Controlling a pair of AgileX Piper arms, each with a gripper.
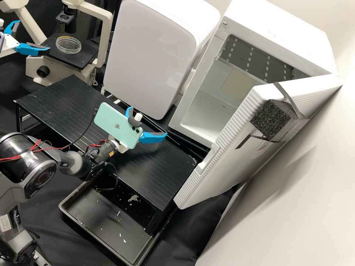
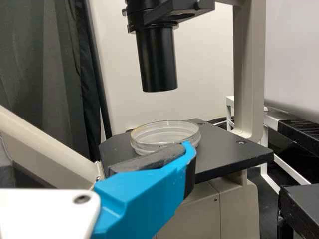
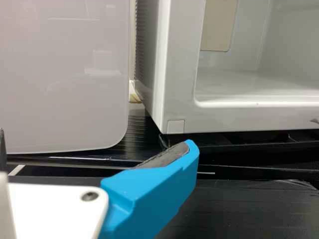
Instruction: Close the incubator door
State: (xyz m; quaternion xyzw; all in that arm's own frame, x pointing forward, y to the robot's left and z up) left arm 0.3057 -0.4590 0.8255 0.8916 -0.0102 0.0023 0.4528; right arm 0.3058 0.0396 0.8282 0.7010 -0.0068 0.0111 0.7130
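Observation:
In the high view, the white incubator [image 1: 288, 37] stands at upper right, its ribbed door [image 1: 236, 155] swung wide open and its interior exposed. A black foam block [image 1: 271, 118] is strapped to the door. Over the black shelf, left of the door and apart from it, my right gripper [image 1: 148, 122] is open and empty. My left gripper [image 1: 34, 36] stands open at upper left beside the microscope, far from the incubator. In the right wrist view, the incubator's front frame [image 3: 182, 84] lies beyond my right gripper [image 3: 97, 149]. My left gripper [image 2: 97, 159] faces the microscope stage in its wrist view.
A closed white cabinet [image 1: 151, 55] stands left of the incubator. The microscope stage [image 1: 83, 55] holds a clear dish [image 1: 68, 45]. The black shelf [image 1: 155, 166] extends below the door's near edge, with a black tray [image 1: 96, 218] under it. A wall [image 1: 296, 195] borders the door's right side.

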